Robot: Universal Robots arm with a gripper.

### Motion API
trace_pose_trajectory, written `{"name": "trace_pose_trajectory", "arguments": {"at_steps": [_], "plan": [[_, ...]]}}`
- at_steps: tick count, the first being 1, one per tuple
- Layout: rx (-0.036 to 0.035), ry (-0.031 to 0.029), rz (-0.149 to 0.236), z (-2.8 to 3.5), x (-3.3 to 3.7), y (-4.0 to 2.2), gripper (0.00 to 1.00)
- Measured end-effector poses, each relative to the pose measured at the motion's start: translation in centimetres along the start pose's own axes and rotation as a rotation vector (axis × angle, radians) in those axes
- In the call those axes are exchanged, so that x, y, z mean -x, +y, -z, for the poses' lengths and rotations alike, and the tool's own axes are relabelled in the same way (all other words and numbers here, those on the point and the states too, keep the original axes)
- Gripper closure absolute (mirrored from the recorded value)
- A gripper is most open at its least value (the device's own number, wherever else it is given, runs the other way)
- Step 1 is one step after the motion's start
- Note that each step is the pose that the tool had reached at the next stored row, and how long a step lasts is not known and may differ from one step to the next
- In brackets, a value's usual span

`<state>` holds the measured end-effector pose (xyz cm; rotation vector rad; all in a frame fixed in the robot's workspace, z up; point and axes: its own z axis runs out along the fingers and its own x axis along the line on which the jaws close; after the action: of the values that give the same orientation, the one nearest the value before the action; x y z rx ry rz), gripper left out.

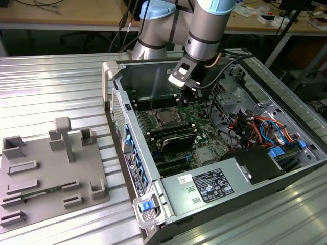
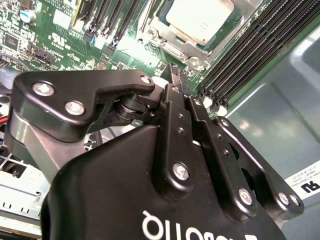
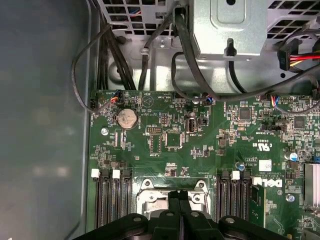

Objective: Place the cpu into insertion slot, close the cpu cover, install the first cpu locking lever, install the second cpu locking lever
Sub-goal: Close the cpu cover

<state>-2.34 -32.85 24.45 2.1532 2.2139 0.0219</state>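
The cpu (image 2: pixel 200 17), a square chip with a silvery top, lies flat in the insertion slot (image 1: pixel 166 118) on the green board. The cpu cover (image 2: pixel 174 49), a silvery metal frame, lies down around it. My gripper (image 2: pixel 177 71) hangs just above the board at the socket's edge, beside the cpu, its two black fingers pressed together with nothing between them. In the first wrist view the fingers (image 3: pixel 173 200) stand in front of the socket's metal frame (image 3: pixel 148 196) and hide its middle. In the exterior view the gripper (image 1: pixel 192 95) is inside the open case, a little behind the socket.
Long black memory slots (image 2: pixel 250 45) flank the socket on both sides. Black cable bundles (image 3: pixel 185 55) and a metal drive cage (image 3: pixel 235 25) stand past the board. The case walls (image 1: pixel 118 97) close in around. A grey fixture tray (image 1: pixel 51 173) lies at the exterior view's left.
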Motion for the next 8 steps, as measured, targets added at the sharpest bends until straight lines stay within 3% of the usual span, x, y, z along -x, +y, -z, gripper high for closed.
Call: {"name": "trace_pose_trajectory", "arguments": {"at_steps": [8], "plan": [[0.0, 0.0, 0.0, 0.02, -0.01, -0.41, 0.89]]}}
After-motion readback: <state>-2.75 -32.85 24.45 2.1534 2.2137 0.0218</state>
